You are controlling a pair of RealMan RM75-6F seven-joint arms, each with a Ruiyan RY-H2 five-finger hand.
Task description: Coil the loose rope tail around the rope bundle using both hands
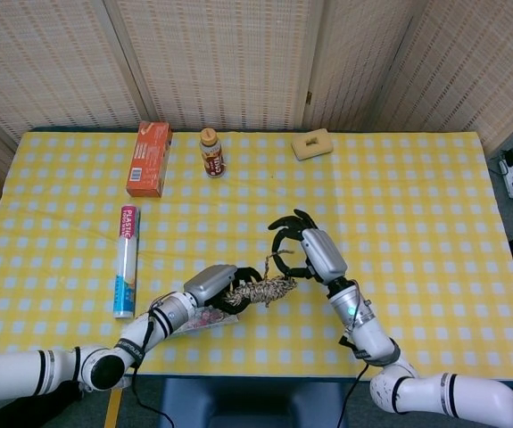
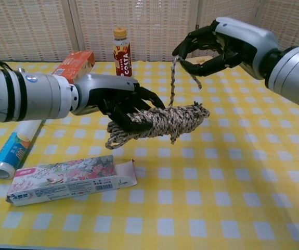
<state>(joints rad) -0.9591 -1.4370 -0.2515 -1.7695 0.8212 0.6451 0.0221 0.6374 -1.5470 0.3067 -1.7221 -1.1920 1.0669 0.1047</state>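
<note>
A mottled beige-and-brown rope bundle (image 2: 159, 121) (image 1: 260, 291) hangs above the yellow checked table. My left hand (image 2: 119, 102) (image 1: 223, 287) grips its left end. From the bundle's middle a loose tail (image 2: 172, 82) rises straight up. My right hand (image 2: 215, 46) (image 1: 299, 253) holds the tail's top between its fingers, above and to the right of the bundle. The short free end of the tail dangles just below that hand.
A flowered flat box (image 2: 68, 178) lies on the table below the bundle. A plastic wrap roll (image 1: 126, 259) lies at the left. An orange box (image 1: 149, 158), a brown bottle (image 1: 210, 152) and a tan block (image 1: 312, 143) stand along the far edge.
</note>
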